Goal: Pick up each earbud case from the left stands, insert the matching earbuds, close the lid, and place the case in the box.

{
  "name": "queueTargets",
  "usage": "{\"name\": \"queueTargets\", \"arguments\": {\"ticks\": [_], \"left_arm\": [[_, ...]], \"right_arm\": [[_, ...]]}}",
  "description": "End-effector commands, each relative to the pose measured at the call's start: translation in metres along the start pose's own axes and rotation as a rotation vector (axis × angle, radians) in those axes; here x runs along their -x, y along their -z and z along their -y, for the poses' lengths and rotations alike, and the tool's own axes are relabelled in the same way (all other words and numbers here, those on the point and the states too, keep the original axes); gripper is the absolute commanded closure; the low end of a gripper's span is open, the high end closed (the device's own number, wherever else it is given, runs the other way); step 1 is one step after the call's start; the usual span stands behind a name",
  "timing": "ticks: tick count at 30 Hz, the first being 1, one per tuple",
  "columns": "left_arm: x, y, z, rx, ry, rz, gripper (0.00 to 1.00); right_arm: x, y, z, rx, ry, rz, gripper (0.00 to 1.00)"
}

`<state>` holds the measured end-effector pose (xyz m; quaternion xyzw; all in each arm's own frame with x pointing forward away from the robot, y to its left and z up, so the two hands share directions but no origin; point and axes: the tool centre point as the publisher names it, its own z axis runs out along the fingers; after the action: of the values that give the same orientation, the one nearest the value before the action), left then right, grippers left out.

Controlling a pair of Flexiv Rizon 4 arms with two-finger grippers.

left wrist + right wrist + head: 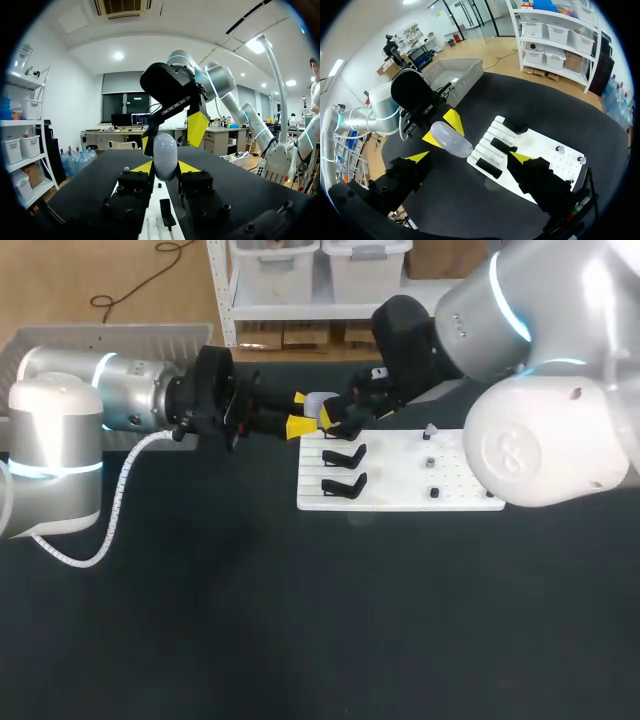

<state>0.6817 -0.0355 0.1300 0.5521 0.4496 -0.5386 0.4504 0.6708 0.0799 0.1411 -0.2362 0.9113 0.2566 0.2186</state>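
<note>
Left wrist view shows the left gripper (pixel 165 167) pinching the white earbud case (pixel 165 154), right gripper (pixel 172 136) hangs just beyond it, fingers spread wide.

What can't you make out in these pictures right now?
Earbud case lid: no seam shows in any view; the left hand covers its lower end in the left wrist view.
Small pieces on the white board: too small, head view, to name as earbuds.
Board's right end: hidden under the right arm, head view.
</note>
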Motion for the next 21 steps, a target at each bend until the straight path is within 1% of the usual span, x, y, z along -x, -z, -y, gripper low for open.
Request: {"name": "queueTargets", "arguments": {"ticks": [1, 12, 21], "left_arm": [[0.0, 0.0, 0.002, 0.005, -0.003, 0.001, 1.0], [0.0, 0.0, 0.002, 0.005, -0.003, 0.001, 1.0], [0.0, 0.0, 0.002, 0.005, -0.003, 0.001, 1.0]], "right_arm": [[0.003, -0.002, 0.001, -0.005, -0.005, -0.005, 0.0], [0.007, -0.003, 0.008, -0.013, -0.02, -0.004, 0.0], [0.019, 0.003, 0.011, -0.036, -0.022, 0.033, 0.0]]}}
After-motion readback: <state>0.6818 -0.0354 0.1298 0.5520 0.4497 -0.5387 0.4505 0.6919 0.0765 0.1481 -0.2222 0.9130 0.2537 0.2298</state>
